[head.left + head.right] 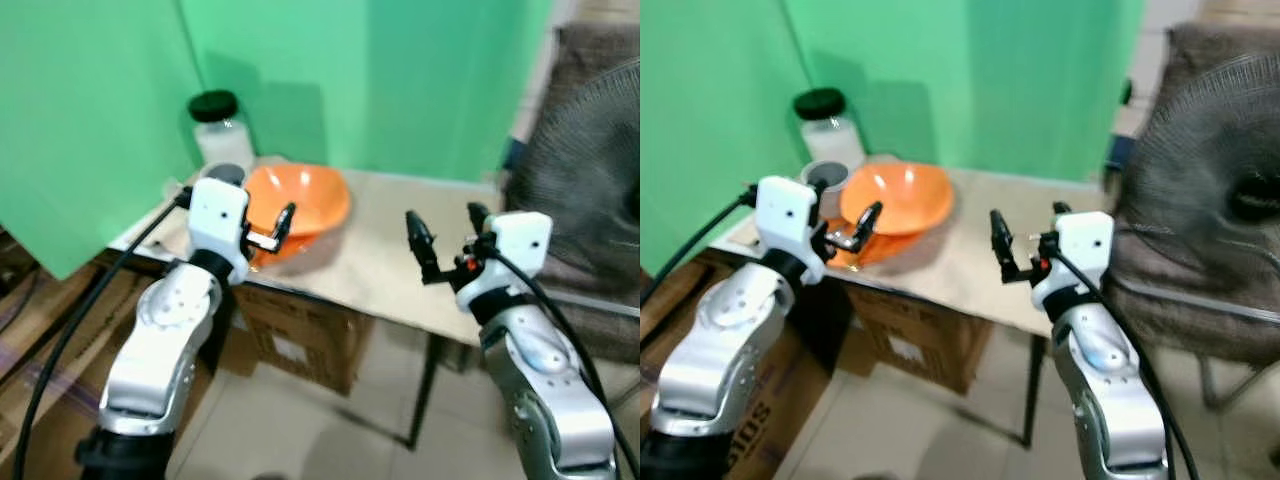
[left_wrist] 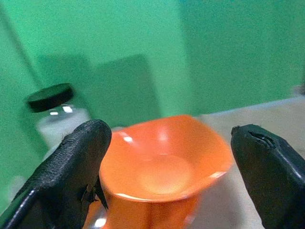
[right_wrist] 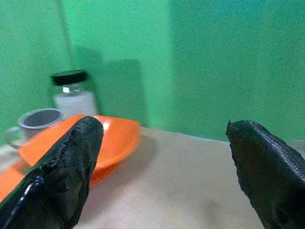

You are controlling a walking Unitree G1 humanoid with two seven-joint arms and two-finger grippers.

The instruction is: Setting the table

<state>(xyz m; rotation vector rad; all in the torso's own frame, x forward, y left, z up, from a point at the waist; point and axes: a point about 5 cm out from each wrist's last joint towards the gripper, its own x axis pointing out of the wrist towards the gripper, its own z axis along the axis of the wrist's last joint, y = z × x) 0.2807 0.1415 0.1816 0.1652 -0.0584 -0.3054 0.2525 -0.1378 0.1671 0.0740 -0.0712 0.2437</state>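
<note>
Currently an orange bowl (image 1: 300, 205) sits on the desk (image 1: 400, 260), beside a grey mug (image 1: 825, 178) and black-lidded jar (image 1: 220, 128). Left pincer (image 1: 270, 232) hovers at the bowl's near rim, right pincer (image 1: 445, 238) beside the bowl, both wide open, empty. Closing carelessly on the sloped rim could tip the bowl off the desk's edge.

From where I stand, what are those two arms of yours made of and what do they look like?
Both arms are rounded silver shells with a white boxy wrist block. Black cables run along each. The left claw and right claw each have two long black fingers, with small red bits near the right one's base.
</note>
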